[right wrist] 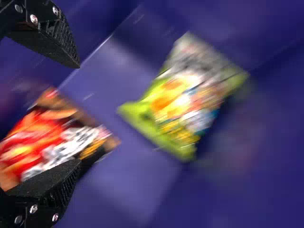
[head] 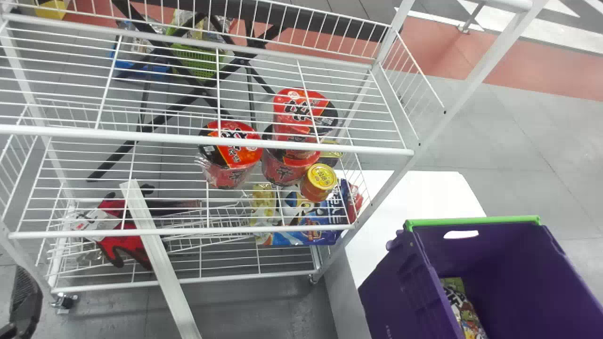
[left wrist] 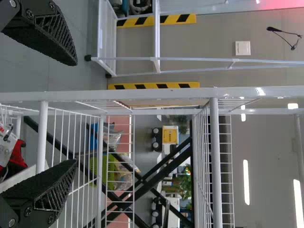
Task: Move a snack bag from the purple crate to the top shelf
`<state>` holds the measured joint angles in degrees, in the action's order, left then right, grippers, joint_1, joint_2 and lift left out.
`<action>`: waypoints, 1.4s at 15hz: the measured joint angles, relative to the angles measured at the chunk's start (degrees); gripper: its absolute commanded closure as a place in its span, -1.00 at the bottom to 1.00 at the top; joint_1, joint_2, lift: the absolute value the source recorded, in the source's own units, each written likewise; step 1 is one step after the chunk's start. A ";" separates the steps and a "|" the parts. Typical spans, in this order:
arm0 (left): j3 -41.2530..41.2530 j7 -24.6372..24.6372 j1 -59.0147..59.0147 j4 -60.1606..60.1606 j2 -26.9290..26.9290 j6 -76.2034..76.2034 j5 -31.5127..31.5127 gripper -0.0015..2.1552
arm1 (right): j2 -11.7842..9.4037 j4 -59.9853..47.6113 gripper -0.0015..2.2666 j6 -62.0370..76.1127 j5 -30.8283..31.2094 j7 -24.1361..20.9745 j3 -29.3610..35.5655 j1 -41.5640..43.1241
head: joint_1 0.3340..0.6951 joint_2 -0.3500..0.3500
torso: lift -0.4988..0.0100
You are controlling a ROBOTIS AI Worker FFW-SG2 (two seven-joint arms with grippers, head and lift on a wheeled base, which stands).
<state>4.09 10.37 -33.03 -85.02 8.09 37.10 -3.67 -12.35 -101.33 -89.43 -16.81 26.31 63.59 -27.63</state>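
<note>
Snack bag [right wrist: 183, 107], likely the green one, lies in the purple crate [head: 490, 254] at the head view's four o'clock; the right gripper [right wrist: 78, 114], released and empty, should straddle it squarely, avoid the red bag [right wrist: 35, 140], and squeeze gently before lifting straight up.

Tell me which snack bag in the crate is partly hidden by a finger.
The red bag, partly behind one finger of the right end effector; the green-edged bag shows whole.

The crate [head: 400, 296] is matt plastic, the rack [head: 188, 139] metal.
</note>
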 measured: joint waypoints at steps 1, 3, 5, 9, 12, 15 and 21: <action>-0.09 0.00 0.08 0.02 0.01 0.13 -0.04 -0.92 | -1.71 4.19 -0.90 0.00 1.27 -0.03 -2.54 0.12 | 1.00 -1.00 | -0.82; -0.30 0.00 0.20 0.12 0.07 0.27 -0.17 -0.92 | -4.78 11.85 -0.91 0.00 3.17 -0.33 -6.72 1.43 | 1.00 -1.00 | -0.82; -0.38 0.00 0.33 0.31 0.16 0.40 -0.35 -0.92 | -6.64 17.13 -0.93 0.00 6.30 -0.47 -10.77 3.62 | 1.00 -1.00 | -0.82; -0.39 -0.09 0.75 0.94 0.18 0.89 -0.45 -0.92 | -8.82 22.89 -0.93 0.00 10.64 0.37 -16.62 6.53 | 1.00 -1.00 | -0.82; -0.32 -0.12 1.10 1.32 0.18 1.04 -0.51 -0.92 | -10.53 27.88 -0.93 1.13 13.02 0.63 -19.74 7.93 | 1.00 -1.00 | -0.82; 0.02 -0.23 1.44 1.95 0.17 1.33 -0.55 -0.92 | -11.45 32.42 -0.93 9.29 13.68 2.06 -22.37 8.57 | 1.00 -1.00 | -0.82; 0.31 -0.14 1.36 2.14 0.21 2.13 -0.55 -0.92 | -8.69 36.02 -0.93 21.35 14.72 4.98 -26.07 8.65 | 1.00 -1.00 | -0.82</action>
<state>4.40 10.24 -31.67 -82.88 8.29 39.23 -4.22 -21.04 -65.32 -68.08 -2.10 31.29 37.52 -18.98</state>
